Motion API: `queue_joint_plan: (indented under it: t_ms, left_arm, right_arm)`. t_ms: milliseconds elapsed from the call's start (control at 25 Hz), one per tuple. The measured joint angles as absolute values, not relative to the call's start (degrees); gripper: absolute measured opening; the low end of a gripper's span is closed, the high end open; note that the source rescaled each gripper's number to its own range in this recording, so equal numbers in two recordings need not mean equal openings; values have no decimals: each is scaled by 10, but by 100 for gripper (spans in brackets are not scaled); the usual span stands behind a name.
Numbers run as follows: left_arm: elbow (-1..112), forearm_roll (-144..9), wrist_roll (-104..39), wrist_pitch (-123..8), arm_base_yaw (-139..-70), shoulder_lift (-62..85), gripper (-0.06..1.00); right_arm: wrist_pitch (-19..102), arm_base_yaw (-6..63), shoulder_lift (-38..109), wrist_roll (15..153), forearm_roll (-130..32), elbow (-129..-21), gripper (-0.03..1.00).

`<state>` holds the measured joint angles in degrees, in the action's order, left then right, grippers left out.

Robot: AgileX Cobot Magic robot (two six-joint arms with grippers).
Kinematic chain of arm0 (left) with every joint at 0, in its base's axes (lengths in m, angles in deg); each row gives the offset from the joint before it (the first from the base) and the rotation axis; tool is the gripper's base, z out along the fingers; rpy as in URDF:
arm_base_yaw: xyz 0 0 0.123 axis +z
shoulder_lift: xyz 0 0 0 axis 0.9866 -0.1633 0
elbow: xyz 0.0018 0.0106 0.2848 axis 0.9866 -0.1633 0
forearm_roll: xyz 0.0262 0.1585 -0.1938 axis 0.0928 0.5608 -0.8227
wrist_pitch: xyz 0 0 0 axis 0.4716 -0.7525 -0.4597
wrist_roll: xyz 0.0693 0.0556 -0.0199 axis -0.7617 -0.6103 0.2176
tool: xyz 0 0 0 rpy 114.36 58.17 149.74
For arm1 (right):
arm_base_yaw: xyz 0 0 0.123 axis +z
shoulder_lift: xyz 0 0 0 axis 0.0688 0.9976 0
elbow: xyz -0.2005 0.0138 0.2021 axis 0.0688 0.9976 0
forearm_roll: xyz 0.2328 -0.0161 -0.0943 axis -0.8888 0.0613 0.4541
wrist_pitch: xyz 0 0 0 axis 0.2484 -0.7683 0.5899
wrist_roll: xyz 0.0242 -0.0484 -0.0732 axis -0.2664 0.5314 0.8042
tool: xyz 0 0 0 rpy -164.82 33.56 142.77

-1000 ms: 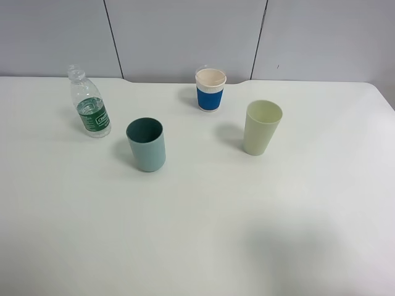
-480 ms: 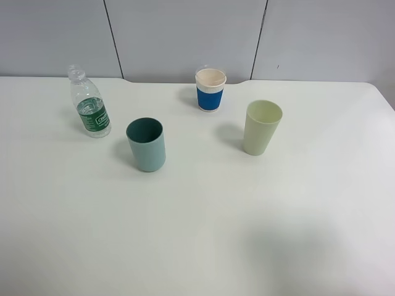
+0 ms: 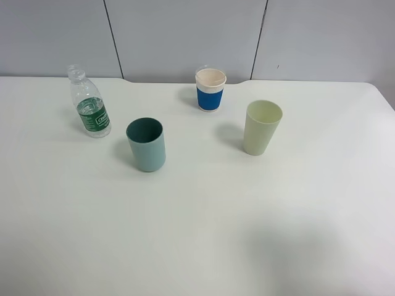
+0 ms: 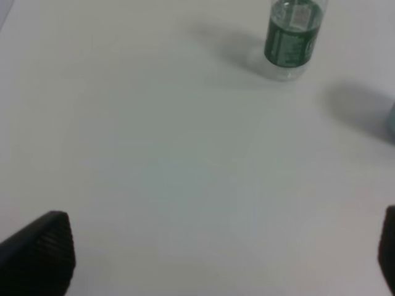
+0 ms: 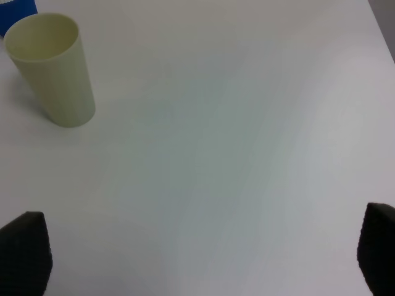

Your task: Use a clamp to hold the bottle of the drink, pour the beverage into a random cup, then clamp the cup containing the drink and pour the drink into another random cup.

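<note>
Nothing moved since earlier frames. Left gripper (image 4: 216,246) spread wide, empty; small clear plastic bottle with green label (image 4: 292,36) well ahead. Right gripper (image 5: 203,250) spread wide, empty; tall pale yellow-green plastic cup (image 5: 52,69) ahead, apart. Teal cylindrical plastic cup (image 3: 147,144) between both.

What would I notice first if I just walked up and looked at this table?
Probably the white paper cup with the bright blue sleeve at the back of the white table, since it has the strongest colour. Next, the clear bottle with the green label standing at the far left, with the teal cup in front of it to the right. The tall pale green cup stands alone on the right.
</note>
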<state>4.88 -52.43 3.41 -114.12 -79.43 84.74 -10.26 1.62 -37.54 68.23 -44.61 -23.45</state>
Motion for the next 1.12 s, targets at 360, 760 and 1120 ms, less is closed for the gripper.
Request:
queue_joint_plan:
  t_ms: [360, 760, 1120]
  left_arm:
    - [49, -524, 34, -1141, -794, 847, 100]
    - [49, -524, 34, -1141, -794, 847, 100]
    - [49, -524, 34, -1141, -794, 847, 100]
  right_arm:
    - [-103, 16, -375, 682, -446, -234, 100]
    - [-103, 16, -375, 682, -446, -234, 100]
    - [-103, 16, -375, 682, -446, -234, 100]
